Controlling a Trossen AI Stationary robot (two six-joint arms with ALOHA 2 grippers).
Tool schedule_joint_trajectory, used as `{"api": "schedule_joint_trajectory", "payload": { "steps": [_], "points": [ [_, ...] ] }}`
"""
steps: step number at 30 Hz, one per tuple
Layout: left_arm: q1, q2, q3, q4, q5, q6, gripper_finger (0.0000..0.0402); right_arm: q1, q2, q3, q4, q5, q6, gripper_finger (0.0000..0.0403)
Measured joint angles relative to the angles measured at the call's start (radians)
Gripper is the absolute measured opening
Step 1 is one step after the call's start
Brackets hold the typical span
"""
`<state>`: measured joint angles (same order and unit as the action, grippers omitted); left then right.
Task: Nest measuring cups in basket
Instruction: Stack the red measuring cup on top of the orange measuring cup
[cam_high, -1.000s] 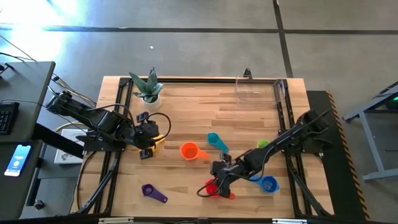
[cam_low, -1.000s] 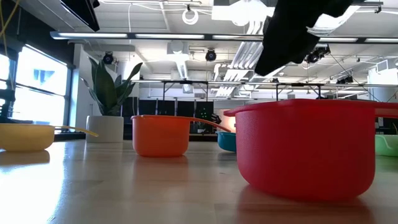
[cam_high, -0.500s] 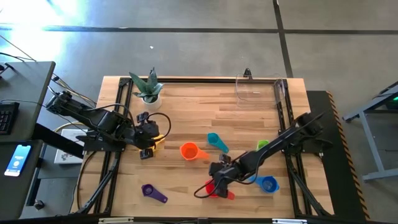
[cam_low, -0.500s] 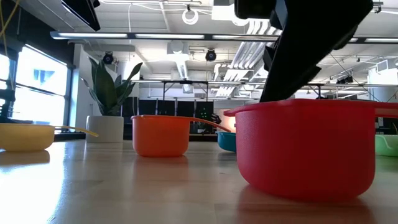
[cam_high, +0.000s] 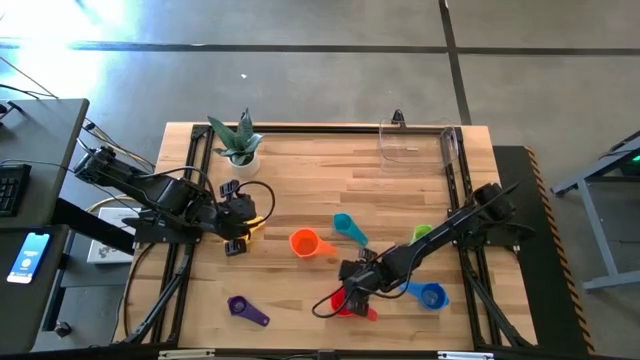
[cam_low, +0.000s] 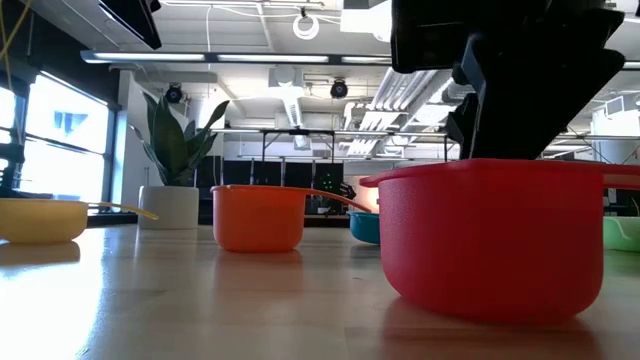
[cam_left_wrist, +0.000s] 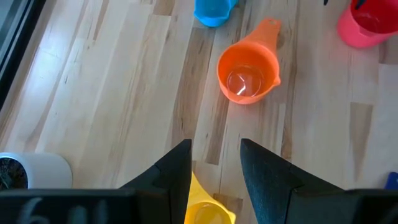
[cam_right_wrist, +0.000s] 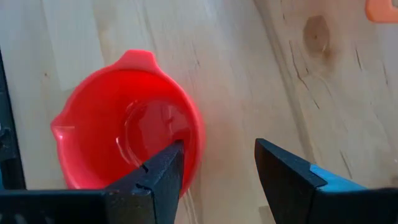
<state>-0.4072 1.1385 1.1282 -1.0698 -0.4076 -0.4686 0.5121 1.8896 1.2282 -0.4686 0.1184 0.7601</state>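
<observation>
The red cup stands upright on the table near its near edge. My right gripper is just above it, open and pointing down. In the right wrist view, my right gripper has one finger over the red cup's hollow and the other outside its wall. My left gripper is open over the yellow cup, which rests on the table at the left. The orange cup, teal cup, green cup, blue cup and purple cup lie scattered. The clear basket sits at the far right.
A white-potted plant stands at the far left of the table. Black frame rails run along the left and right sides of the table. Bare wood lies between the cups and the basket.
My right gripper has come down onto the red cup and shifted slightly toward the table's near edge, so its fingers now reach the cup's rim. The red cup has stayed where it was.
</observation>
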Motion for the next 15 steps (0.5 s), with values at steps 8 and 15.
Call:
{"api": "schedule_joint_trajectory", "payload": {
  "steps": [8,15],
  "points": [
    [0.0,0.0,0.0,0.0,0.0,0.001,0.0129,-0.002,0.0,0.0,-0.013,-0.024,0.028,0.0135],
    [0.0,0.0,0.0,0.0,0.0,0.01,0.0129,-0.009,0.0,0.0,-0.012,-0.07,0.052,0.0022]
  ]
}}
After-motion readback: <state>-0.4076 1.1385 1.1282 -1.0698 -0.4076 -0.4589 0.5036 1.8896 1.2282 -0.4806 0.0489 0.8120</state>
